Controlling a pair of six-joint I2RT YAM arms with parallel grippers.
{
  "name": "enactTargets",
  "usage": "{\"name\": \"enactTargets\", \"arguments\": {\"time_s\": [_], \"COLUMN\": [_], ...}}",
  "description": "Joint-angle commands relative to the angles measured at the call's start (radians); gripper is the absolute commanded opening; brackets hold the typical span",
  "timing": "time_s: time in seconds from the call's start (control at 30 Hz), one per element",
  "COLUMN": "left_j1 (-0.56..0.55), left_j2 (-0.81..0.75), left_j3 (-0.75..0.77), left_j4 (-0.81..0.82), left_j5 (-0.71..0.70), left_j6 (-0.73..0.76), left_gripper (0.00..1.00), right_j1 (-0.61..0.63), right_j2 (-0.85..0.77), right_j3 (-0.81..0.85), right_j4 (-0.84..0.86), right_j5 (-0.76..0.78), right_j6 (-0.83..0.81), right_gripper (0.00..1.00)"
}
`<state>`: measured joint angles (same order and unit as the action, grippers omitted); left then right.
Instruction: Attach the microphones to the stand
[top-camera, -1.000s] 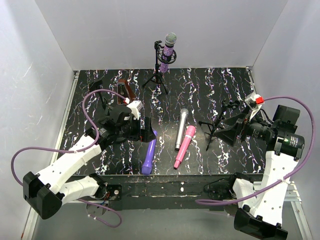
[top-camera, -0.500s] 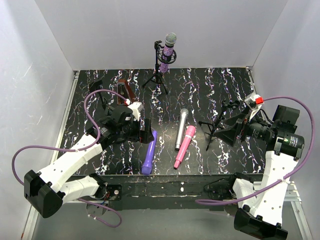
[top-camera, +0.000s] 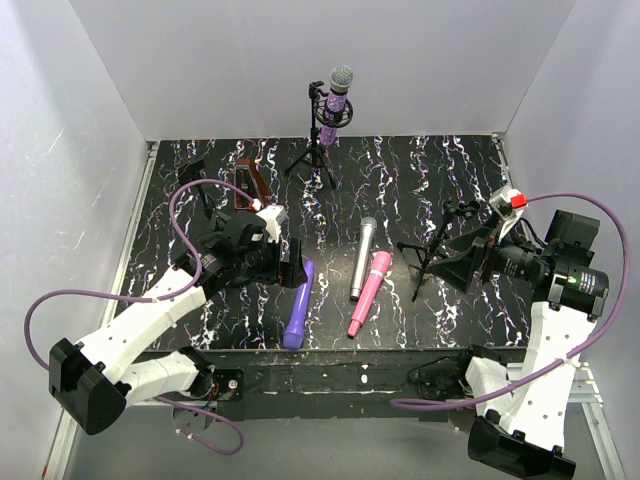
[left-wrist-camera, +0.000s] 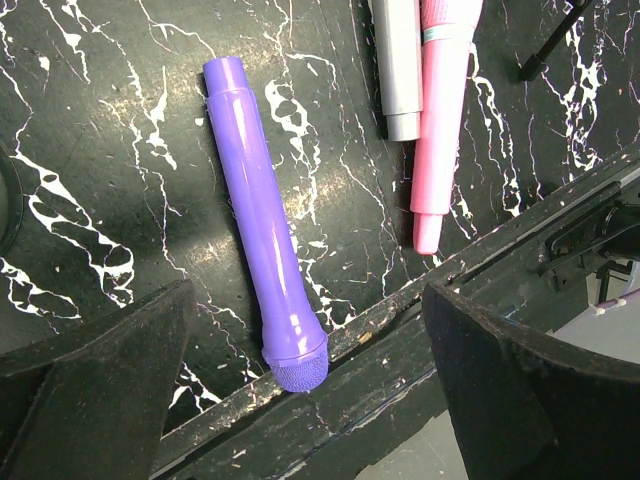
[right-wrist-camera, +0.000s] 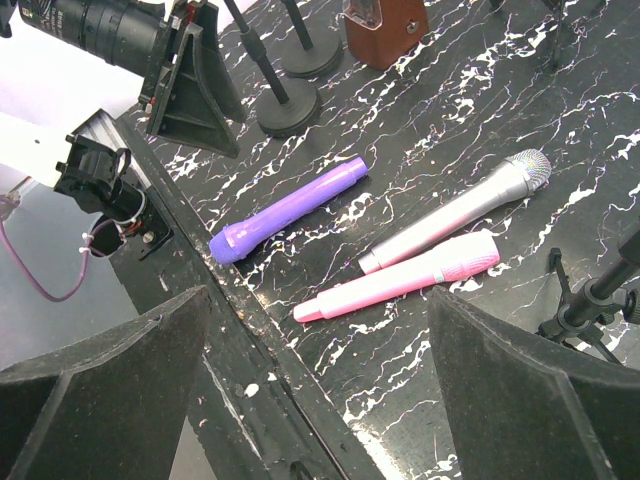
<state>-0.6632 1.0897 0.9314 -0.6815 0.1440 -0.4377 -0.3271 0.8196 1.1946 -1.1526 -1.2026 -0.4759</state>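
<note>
Glossy violet mic (left-wrist-camera: 262, 220) on marbled black tabletop (left-wrist-camera: 110, 150), L jaws, R jaws wide, empty.

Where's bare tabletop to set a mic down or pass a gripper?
Free: back right of the table, between the rear tripod stand and the right stand; also the strip between the violet microphone and the silver microphone. Crowded: silver and pink microphone lie side by side; back left holds the red box.

1. 4 microphones: 1 glittery purple (top-camera: 337, 97), 1 violet (top-camera: 299, 308), 1 silver (top-camera: 361, 258), 1 pink (top-camera: 367, 294).
2. 2 tripod stands: back (top-camera: 318, 152), right (top-camera: 435, 248).
3. 2 round-base stands: nearer (right-wrist-camera: 290, 108), farther (right-wrist-camera: 312, 58).
4. 1 dark red box (top-camera: 248, 183).
</note>
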Motion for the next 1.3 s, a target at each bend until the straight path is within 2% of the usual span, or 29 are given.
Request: {"name": "enactTargets", "arguments": {"time_s": [0.0, 0.77, 1.27], "left_j1": [-0.004, -0.015, -0.03], "left_j2": [-0.005, 0.016, 0.03], "left_j3": [0.024, 0.027, 0.038], "left_j4": [-0.009, -0.044, -0.072], "left_j5": [-0.014, -0.046, -0.078], "left_j6": [0.016, 0.019, 0.022], "left_gripper": [0.98, 0.98, 0.98], "right_j1": [-0.004, -0.004, -0.001], "right_j2": [0.001, 0.003, 0.013], "right_j3": [0.002, -0.004, 0.002], "right_j4": [0.007, 0.004, -0.053], "right_j5": [-0.005, -0.002, 0.005], "right_j6": [-0.017, -0.02, -0.084], "right_gripper": [0.95, 0.95, 0.95]}}
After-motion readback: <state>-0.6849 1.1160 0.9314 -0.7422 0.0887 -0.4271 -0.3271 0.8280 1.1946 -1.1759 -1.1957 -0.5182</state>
